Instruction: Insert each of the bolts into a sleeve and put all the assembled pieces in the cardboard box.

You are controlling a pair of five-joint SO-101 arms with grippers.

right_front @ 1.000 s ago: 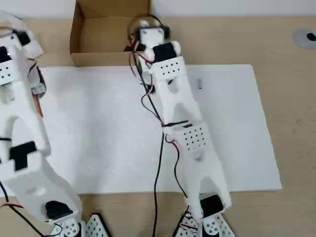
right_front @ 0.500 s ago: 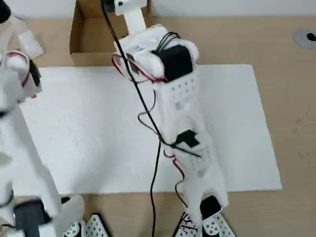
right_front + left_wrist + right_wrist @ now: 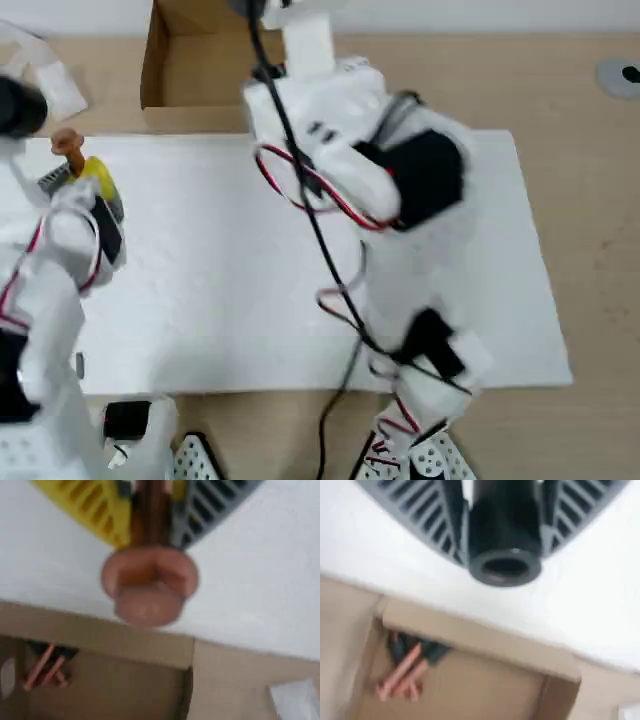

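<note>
1. table [image 3: 590,200]: light wood, under everything.
2. mat [image 3: 220,260]: white, covers the table's middle, lies below both sets of jaws.
3. right arm [image 3: 380,200]: raised high over the mat's middle. left arm [image 3: 50,300]: over the mat's left edge.
4. box [image 3: 195,118]: open cardboard, at the mat's far edge, beyond the jaw tips of both arms in the wrist views.
5. right gripper [image 3: 504,555]: two grey jaws clenched on a black sleeve [image 3: 506,530]. the sleeve sits between the jaws, its open end poking out past the tips and facing the box side.
6. left gripper [image 3: 152,537]: one yellow jaw and one grey jaw, grasping a copper bolt [image 3: 149,582] by the shank. the head sticks out past the tips, over the mat's edge, just short of the box wall.
7. pieces [image 3: 402,672]: copper bolts in black sleeves, lying together in one box corner, well beyond both sets of tips. can't tell the count.
</note>
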